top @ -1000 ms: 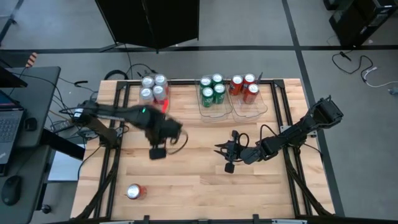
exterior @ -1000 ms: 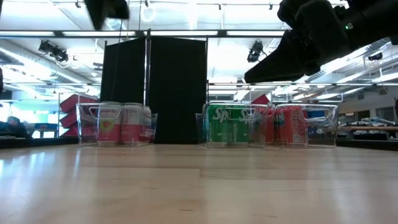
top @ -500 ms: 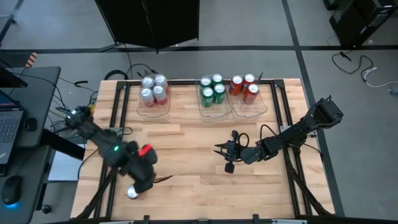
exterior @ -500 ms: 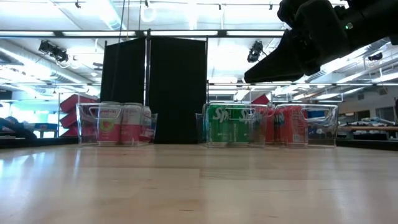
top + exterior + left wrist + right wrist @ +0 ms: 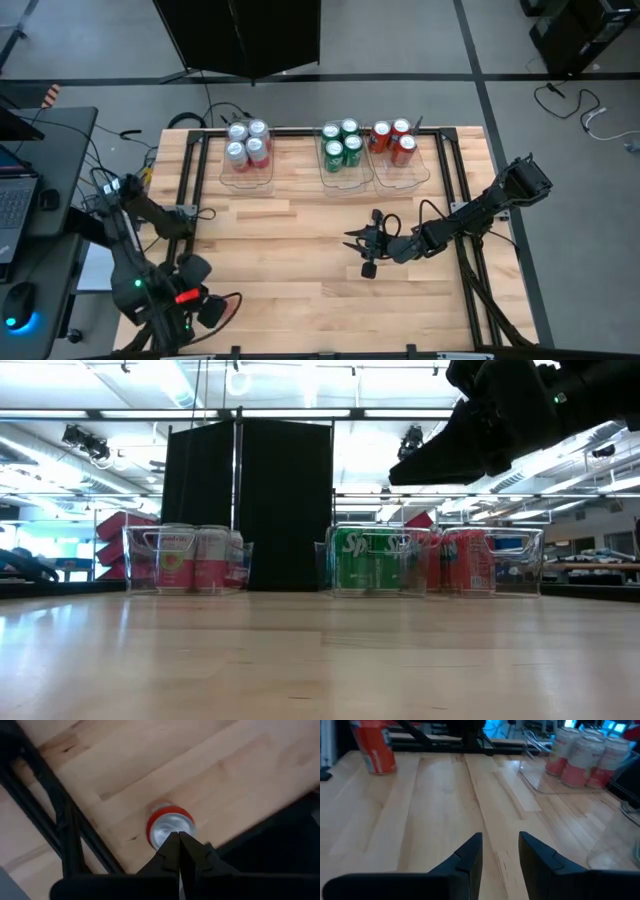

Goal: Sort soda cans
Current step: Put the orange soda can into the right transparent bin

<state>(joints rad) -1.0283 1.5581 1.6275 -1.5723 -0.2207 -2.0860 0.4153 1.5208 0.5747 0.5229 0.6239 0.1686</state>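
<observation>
Where it stands upright, the red can [image 5: 170, 825] shows a silver top.

overhead, table-level, two wrist views

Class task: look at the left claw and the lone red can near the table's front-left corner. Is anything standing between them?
Nothing visible. In the left wrist view the left claw, fingers together, hangs right over the red can, with only bare table around it. The right claw waits mid-table, well away.
</observation>
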